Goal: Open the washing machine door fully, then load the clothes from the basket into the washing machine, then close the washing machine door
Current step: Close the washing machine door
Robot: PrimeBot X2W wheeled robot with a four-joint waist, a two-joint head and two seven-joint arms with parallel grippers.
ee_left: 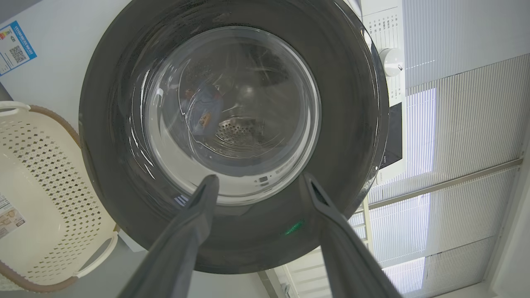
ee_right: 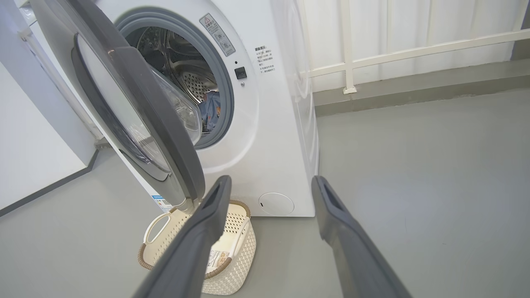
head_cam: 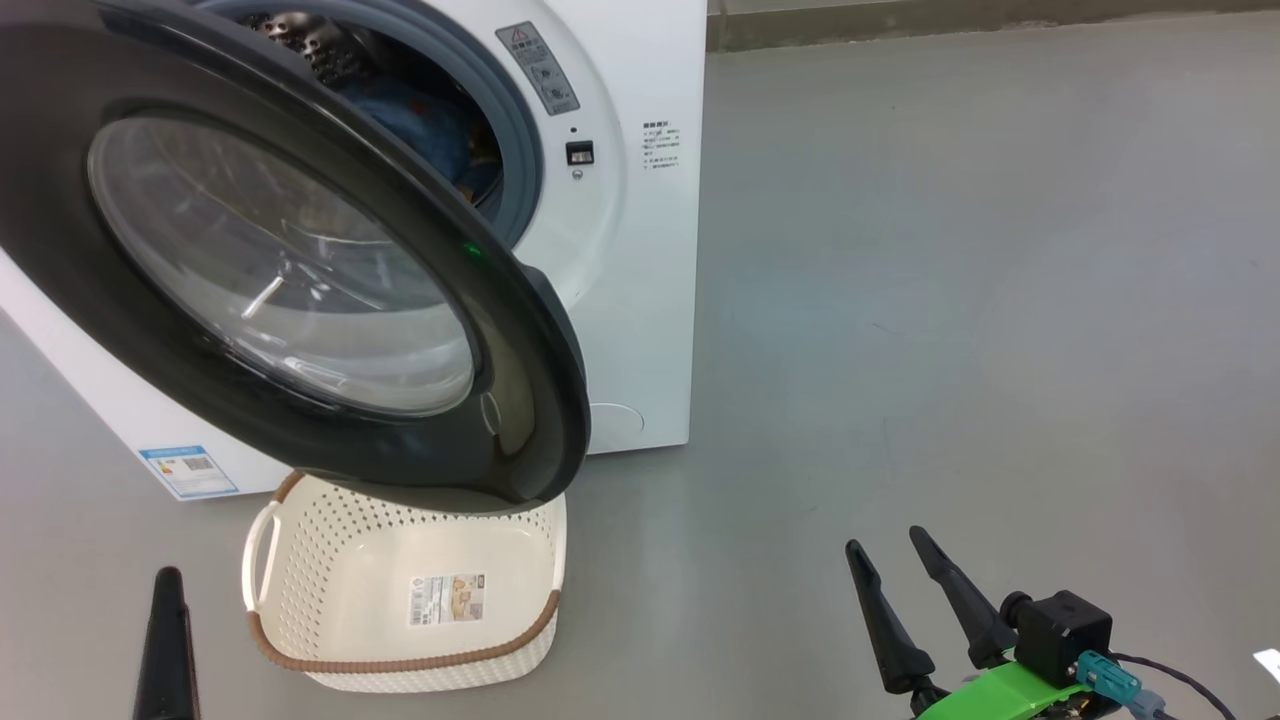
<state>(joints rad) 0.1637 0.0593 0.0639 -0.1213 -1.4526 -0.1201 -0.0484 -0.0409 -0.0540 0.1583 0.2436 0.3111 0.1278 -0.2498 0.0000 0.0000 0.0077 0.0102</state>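
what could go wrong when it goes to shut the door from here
1. The clothes seem to lie near the front of the drum; a fold might get pinched at the grey gasket.
2. The washing machine door hangs just above the basket, so its lower edge might brush the rim.
3. The open left gripper faces the bulging glass; a push there could slip.

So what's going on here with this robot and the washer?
A two-armed robot is doing laundry. The basket sits empty on the floor under the washing machine door, which hangs partly open, and blue clothes lie inside the washing machine. Both grippers are open and empty: the left gripper points at the door's outer face, the right gripper hovers off to the side. Closing the door is what's left.
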